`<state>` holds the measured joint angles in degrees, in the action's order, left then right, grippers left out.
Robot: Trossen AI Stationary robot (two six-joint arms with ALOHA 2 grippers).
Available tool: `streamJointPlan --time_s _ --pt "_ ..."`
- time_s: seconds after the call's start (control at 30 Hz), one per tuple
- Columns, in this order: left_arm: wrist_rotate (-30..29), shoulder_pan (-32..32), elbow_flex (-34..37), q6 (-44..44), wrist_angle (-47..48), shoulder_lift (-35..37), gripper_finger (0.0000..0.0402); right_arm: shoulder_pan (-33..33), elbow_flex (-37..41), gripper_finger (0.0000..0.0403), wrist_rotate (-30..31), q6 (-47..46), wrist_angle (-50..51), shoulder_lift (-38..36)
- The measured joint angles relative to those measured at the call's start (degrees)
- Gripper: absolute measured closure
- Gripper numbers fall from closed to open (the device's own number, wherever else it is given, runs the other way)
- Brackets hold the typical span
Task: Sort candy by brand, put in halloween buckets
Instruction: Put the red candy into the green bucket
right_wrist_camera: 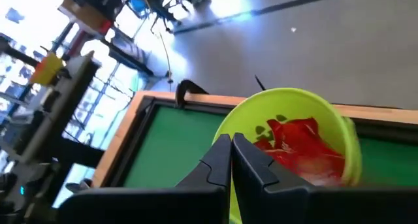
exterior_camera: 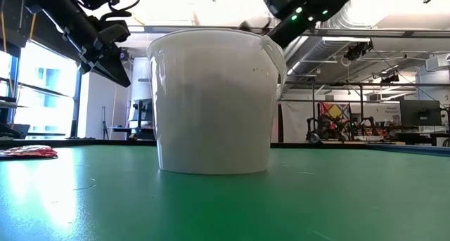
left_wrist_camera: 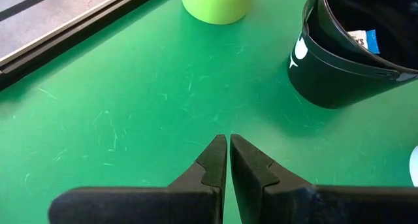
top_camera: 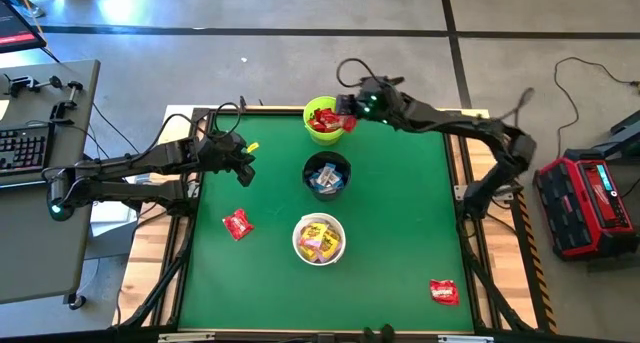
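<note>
High view: the right gripper (top_camera: 350, 104), fingers closed on a red wrapped candy, hangs over the lime green plastic bucket (top_camera: 322, 120); two red wrapped candies (top_camera: 237, 224) remain on the green desk (top_camera: 400, 223). Left wrist view: the left gripper (left_wrist_camera: 228, 160), fingers pinched shut and empty, should open wide before descending on a candy.

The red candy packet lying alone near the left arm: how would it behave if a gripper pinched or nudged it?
The red candy packet lies flat and crinkled on the green table, so it is probably floppy and light. Its shiny wrapper may slip between fingers. A nudge would likely slide it, not roll it.
</note>
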<state>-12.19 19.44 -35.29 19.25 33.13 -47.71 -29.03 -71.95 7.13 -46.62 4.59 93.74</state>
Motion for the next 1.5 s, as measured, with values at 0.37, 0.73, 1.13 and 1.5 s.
streamJointPlan --time_s 0.37,0.73,1.13,1.5 --pt "-0.2 0.0 0.0 0.1 0.1 0.0 0.0391 -3.3 -11.2 0.0403 -7.2 7.3 8.1 10.1" --pt "-0.2 0.0 0.0 0.2 0.1 0.0 0.0391 -4.2 -10.9 0.0403 -5.9 20.8 36.9 -1.3" --pt "0.5 0.0 0.0 0.2 0.0 0.0 0.0391 -8.0 16.5 0.0382 -9.7 5.3 15.0 -7.0" --pt "1.1 0.0 0.0 1.2 0.1 0.0 0.0391 -11.1 8.1 0.0203 -2.5 18.4 14.3 5.6"
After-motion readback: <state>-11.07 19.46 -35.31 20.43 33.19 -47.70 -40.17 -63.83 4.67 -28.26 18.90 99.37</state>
